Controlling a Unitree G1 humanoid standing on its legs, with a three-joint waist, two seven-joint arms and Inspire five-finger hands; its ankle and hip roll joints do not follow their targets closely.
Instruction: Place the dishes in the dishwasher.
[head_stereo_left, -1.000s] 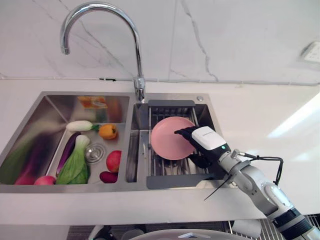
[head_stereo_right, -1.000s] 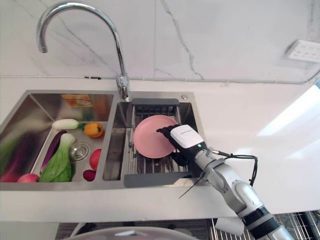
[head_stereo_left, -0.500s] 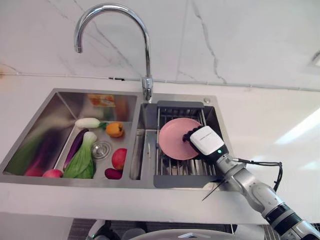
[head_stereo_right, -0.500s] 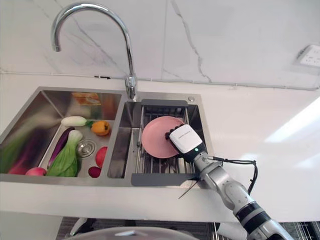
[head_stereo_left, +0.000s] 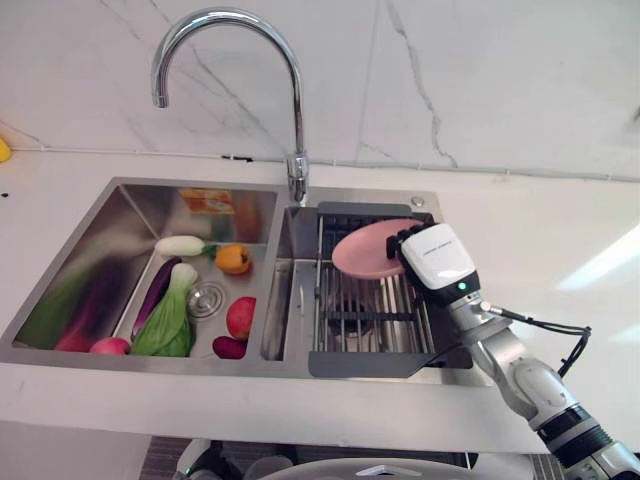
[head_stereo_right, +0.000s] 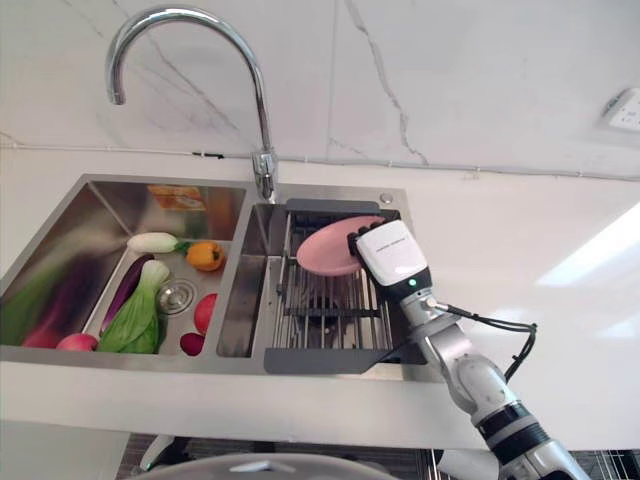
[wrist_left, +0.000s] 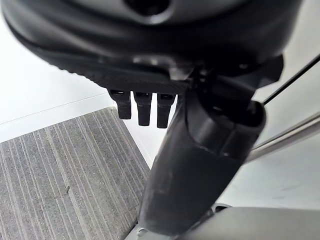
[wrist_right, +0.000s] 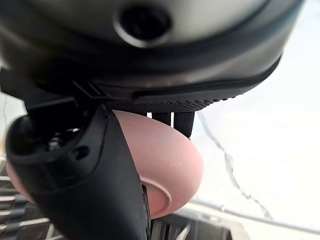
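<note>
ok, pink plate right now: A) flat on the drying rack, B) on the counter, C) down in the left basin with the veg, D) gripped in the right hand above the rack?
D: the right hand is curled round the edge of the pink plate and holds it tilted clear above the drying rack in the right basin.

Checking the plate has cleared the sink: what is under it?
Under the pink plate, held by the right hand, is the wire rack; below its bars I cannot tell.

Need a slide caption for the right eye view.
Right hand holds pink plate above sink drying rack.
</note>
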